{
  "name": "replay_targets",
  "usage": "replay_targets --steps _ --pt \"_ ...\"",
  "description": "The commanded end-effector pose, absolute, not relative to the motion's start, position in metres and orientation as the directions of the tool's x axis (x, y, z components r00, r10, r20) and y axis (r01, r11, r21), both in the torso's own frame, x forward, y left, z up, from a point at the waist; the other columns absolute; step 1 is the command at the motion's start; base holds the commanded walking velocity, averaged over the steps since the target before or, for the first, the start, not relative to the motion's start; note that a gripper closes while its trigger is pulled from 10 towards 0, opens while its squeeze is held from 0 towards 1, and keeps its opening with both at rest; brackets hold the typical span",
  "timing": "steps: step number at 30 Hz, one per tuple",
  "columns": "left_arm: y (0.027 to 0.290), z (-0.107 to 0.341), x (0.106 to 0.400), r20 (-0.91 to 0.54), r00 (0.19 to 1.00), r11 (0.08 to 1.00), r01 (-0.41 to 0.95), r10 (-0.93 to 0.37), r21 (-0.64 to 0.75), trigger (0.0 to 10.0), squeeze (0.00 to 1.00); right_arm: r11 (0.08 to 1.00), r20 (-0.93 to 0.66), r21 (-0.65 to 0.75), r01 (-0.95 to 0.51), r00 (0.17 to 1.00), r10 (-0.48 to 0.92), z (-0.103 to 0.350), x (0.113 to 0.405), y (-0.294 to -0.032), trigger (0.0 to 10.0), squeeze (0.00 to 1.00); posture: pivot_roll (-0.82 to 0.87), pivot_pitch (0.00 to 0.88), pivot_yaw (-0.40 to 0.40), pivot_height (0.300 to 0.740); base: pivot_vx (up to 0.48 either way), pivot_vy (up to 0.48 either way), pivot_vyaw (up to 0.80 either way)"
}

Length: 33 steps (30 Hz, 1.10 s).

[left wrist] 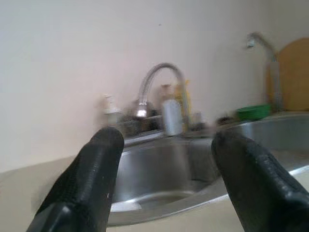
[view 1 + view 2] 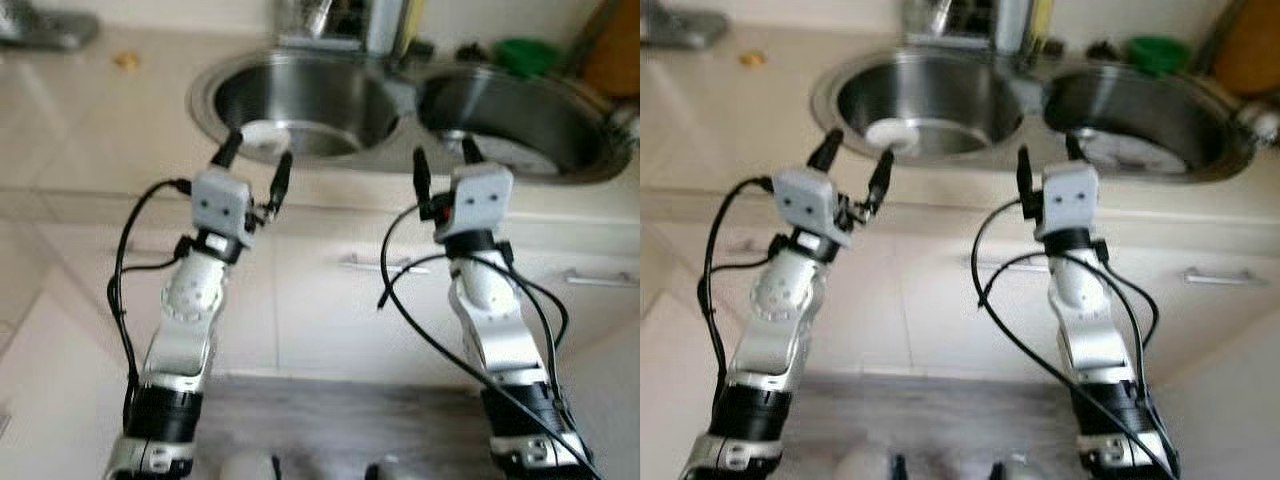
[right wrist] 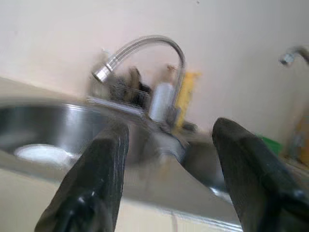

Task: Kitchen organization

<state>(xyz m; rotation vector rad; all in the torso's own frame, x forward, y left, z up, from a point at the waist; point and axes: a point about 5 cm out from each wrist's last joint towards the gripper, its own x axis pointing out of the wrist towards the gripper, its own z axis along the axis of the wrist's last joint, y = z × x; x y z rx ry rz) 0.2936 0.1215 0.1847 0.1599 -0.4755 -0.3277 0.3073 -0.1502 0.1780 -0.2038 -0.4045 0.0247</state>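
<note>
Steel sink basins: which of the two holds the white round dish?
The left stainless steel basin, in front of the left hand; the white round dish lies at its near edge. The right stainless steel basin holds none.

Overall sharpness: all four views are softened by blur.
Small object on counter (image 2: 126, 61): an orange-brown speck; its kind cannot be told.
Grey object (image 2: 45, 28): cut off by the top left corner in the eye views.
Items behind the faucet (image 1: 164, 92): smeared bottles and shapes; no labels can be read.
Green item (image 2: 527, 55): blurred beyond identifying.
Orange-brown shape (image 2: 612, 50): cut by the right edge.
White item in left basin (image 2: 266, 138): partly hidden behind the left gripper (image 2: 256, 167).
</note>
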Motion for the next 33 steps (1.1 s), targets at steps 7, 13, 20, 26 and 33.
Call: replay_targets --steps 7,13,20,26,33 --pt "0.1172 0.1866 0.2923 0.425 0.825 0.925 0.292 -0.372 0.243 10.0 0.00 0.980 0.393 -0.197 0.018 0.918 0.062 0.1791 0.3095 -0.1488 10.0 0.00 0.17 0.000 -0.074 0.740 0.000 0.438 0.00" --pt "0.1169 0.1863 0.2922 0.424 0.826 0.925 0.292 -0.371 0.242 10.0 0.00 0.980 0.391 -0.198 0.016 0.918 0.063 0.1782 0.3094 -0.1484 10.0 0.00 0.17 0.000 -0.074 0.740 0.000 0.429 0.00" --pt "0.1165 0.1867 0.2923 0.424 0.826 0.925 0.292 -0.372 0.243 10.0 0.00 0.980 0.388 -0.200 0.021 0.920 0.060 0.1777 0.3095 -0.1492 10.0 0.00 0.16 0.000 -0.073 0.740 0.000 0.414 0.00" --pt "0.1166 0.1871 0.2927 0.425 0.826 0.926 0.290 -0.370 0.242 10.0 0.00 0.979 0.387 -0.202 0.024 0.920 0.058 0.1778 0.3102 -0.1497 10.0 0.00 0.16 0.000 -0.073 0.740 0.000 0.354 0.00" --pt "0.1130 0.1795 0.2933 0.381 0.836 0.912 0.309 -0.395 0.269 10.0 0.00 0.978 0.378 -0.209 0.019 0.924 0.063 0.1752 0.3098 -0.1493 10.0 0.00 0.16 0.000 -0.072 0.740 0.000 0.000 0.00"
